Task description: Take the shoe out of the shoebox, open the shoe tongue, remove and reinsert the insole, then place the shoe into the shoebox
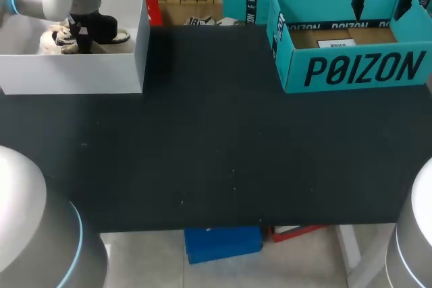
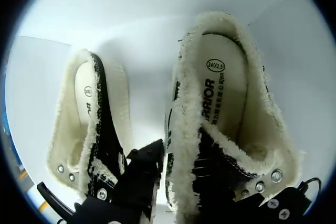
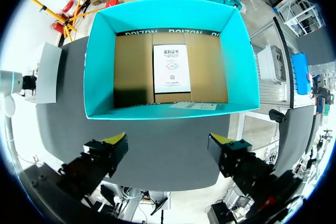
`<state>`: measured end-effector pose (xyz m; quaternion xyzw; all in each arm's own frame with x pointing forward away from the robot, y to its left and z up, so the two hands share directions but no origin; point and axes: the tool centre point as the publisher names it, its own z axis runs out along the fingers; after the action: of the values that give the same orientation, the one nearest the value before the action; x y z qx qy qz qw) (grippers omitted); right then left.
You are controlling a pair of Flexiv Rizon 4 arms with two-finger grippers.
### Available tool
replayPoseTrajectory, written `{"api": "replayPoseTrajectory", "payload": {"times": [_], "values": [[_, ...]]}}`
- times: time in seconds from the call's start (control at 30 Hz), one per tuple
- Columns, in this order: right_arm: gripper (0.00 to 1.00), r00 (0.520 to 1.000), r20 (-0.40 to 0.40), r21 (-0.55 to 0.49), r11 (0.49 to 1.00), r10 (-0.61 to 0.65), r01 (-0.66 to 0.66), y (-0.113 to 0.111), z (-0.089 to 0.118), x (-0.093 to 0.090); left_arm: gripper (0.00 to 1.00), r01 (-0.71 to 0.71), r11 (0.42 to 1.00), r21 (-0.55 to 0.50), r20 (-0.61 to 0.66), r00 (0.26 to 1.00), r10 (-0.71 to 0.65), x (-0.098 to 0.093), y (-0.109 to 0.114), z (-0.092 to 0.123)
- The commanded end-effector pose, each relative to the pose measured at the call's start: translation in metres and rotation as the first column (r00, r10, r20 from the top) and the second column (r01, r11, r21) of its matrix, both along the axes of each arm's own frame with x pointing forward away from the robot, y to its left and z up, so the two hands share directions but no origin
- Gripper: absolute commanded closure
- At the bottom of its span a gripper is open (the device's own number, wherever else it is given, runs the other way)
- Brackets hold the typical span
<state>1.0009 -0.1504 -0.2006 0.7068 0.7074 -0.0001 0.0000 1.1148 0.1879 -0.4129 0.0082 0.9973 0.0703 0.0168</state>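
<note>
Shoe (image 2: 226,87) sits inside left tool (image 2: 220,177), perhaps gripped

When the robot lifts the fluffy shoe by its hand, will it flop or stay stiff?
Probably mostly stiff: the shoe stands with its tall sides upright on their own. The fleecy collar looks soft, so it may squash under a pinch. Its fuzz likely isn't slippery.

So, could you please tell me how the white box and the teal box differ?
The white rectangular box holds two fleece-lined shoes; the teal cardboard shoebox holds only a paper sheet. The white box is unmarked; the teal one carries black lettering. Both are open-topped on the black table.
</note>
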Motion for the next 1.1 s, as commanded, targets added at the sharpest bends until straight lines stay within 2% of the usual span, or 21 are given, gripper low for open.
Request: {"api": "replayPoseTrajectory", "payload": {"times": [0.03,0.27,0.7,1.1], "values": [[0.00,1.000,0.000,0.000,1.000,0.000,0.000,0.000,0.000,0.000,1.00,-0.001,1.000,0.000,0.007,1.000,0.001,-0.001,-0.001,-0.003],[0.00,1.000,0.000,0.000,1.000,0.000,0.000,0.000,0.000,0.000,1.00,0.008,1.000,-0.007,0.022,1.000,-0.008,0.002,-0.003,0.014],[0.00,1.000,0.000,0.000,1.000,0.000,0.000,0.000,0.000,0.000,1.00,0.064,0.998,0.007,0.039,0.997,-0.064,0.006,-0.010,0.071],[0.00,1.000,0.000,0.000,1.000,0.000,0.000,0.000,0.000,0.000,1.00,0.010,0.998,0.066,0.098,0.995,-0.016,0.029,-0.020,0.156]]}}
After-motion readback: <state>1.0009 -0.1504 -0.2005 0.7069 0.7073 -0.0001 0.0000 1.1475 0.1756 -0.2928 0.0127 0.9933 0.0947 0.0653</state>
